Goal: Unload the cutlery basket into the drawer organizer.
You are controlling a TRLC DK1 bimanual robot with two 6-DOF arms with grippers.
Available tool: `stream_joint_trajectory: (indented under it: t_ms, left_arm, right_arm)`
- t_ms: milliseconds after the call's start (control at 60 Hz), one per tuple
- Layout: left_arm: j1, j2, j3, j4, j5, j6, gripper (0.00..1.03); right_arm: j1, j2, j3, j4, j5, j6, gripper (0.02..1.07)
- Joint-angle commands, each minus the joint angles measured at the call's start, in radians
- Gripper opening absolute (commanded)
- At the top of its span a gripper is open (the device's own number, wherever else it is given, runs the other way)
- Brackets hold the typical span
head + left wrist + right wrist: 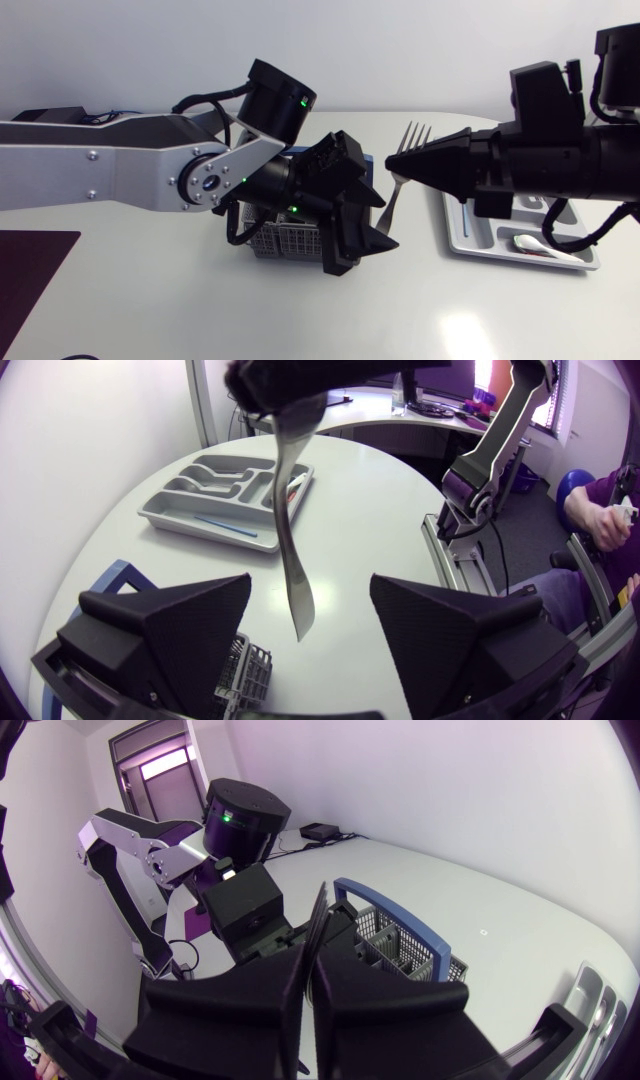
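Observation:
My right gripper point(397, 167) is shut on a metal fork point(414, 135), which it holds upright above the table, tines up. The fork's handle point(290, 550) hangs down between the wide-apart fingers of my left gripper point(310, 632), which is open and not touching it. In the right wrist view the fork point(319, 925) shows edge-on between the closed fingers. The grey mesh cutlery basket point(278, 241) with a blue handle point(385, 900) stands under my left gripper. The grey drawer organizer point(456, 236) lies at the right, beneath my right arm.
The organizer point(180, 520) holds a white utensil point(535, 243) and a blue piece point(225, 525). A dark purple mat point(30, 265) lies at the table's front left. Bare tabletop stretches in front of both grippers.

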Motion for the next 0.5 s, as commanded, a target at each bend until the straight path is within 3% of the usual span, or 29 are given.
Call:
stream_joint_trajectory:
  t_ms: [0, 267, 333, 483]
  left_arm:
    - [0.01, 0.02, 0.015, -0.016, 0.04, -0.014, 0.7]
    - [0.028, 0.012, -0.013, -0.038, 0.121, -0.009, 0.35]
    - [0.028, 0.01, -0.014, -0.038, 0.123, -0.009, 0.3]
    - [0.024, 0.003, -0.019, -0.039, 0.132, -0.009, 0.29]
  right_arm:
    - [-0.007, -0.017, -0.03, 0.005, -0.021, 0.039, 0.08]
    - [-0.001, -0.045, -0.036, 0.005, -0.05, 0.073, 0.08]
    - [-0.001, -0.048, -0.036, 0.007, -0.052, 0.077, 0.08]
    - [0.0, -0.063, -0.036, 0.007, -0.069, 0.093, 0.08]
